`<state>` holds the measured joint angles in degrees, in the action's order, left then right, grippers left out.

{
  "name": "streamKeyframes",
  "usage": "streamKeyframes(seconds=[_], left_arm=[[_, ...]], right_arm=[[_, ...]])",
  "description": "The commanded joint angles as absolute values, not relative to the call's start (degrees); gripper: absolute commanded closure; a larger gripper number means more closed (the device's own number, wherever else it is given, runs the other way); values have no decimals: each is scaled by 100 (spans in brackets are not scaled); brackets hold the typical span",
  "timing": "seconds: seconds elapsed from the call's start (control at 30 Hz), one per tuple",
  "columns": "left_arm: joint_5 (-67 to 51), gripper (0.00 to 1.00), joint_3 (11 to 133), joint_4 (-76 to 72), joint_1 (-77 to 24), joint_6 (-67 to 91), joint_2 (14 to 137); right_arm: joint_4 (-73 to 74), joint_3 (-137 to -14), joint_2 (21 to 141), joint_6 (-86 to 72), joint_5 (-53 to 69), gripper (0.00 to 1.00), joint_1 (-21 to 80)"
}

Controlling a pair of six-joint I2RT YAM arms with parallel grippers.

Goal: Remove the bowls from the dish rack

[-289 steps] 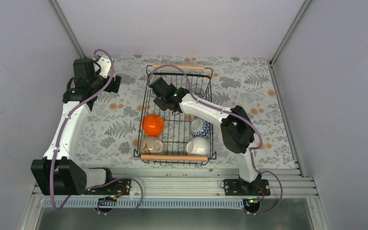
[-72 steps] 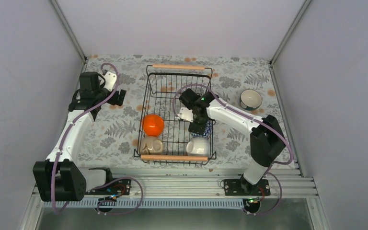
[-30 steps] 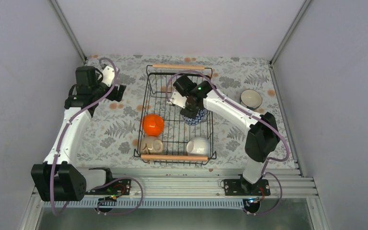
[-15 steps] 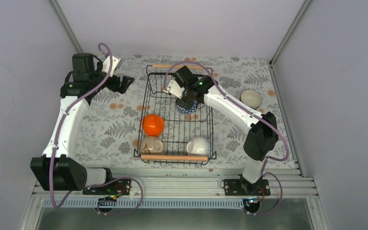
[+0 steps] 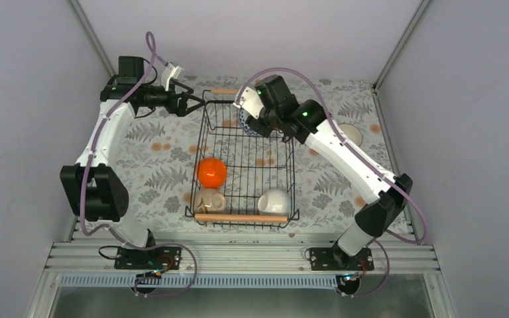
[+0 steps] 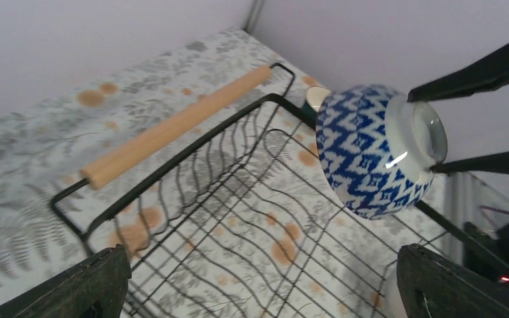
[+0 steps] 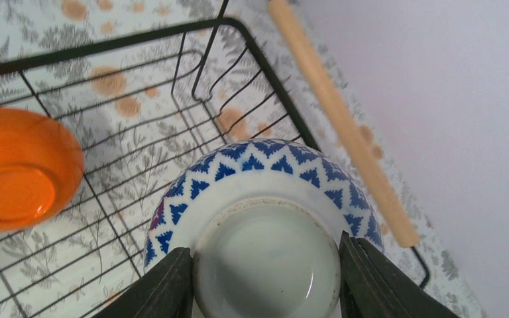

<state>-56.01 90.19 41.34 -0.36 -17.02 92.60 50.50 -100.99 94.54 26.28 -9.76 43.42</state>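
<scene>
Your right gripper (image 7: 265, 265) is pinching the blue-and-white patterned bowl (image 6: 364, 152) by its foot ring, holding it tipped on its side in the air above the far end of the black wire dish rack (image 5: 196, 165), near the far wooden handle (image 6: 179, 126). Your left gripper (image 5: 189, 104) is hovering just beside the rack's far left corner, spread wide, empty and facing that bowl. The teal bowl (image 5: 352, 134) is sitting out on the table (image 5: 152, 165), partly hidden behind your right arm (image 5: 344, 159). The orange bowl (image 5: 211, 172), beige bowl (image 5: 209, 199) and white bowl (image 5: 274, 201) are lying in the rack. By this view, one bowl is unloaded, one is in transit and three are waiting.
</scene>
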Motion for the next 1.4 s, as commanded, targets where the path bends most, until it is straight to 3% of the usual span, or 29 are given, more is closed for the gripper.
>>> streamKeyframes(seconds=[0.0, 0.33, 0.77, 1.2, 1.37], left_arm=[[-6731, 0, 9408, 4373, -214, -1657, 9708], [-7280, 0, 10348, 5554, -936, -2426, 10812], [-8141, 0, 11367, 6855, -1053, -3342, 11753], [-8447, 0, 11347, 7225, -1096, -3765, 11442], [-8464, 5, 11319, 7268, -1090, -3802, 11338]], right_arm=[[4354, -10177, 9037, 2465, -997, 95, 4324], [3870, -10261, 9071, 2383, -847, 96, 4324], [3608, -10548, 9400, 2251, -782, 96, 4307], [3274, -10453, 9748, 2043, -635, 96, 4293], [2841, -10154, 9732, 1970, -607, 96, 4246]])
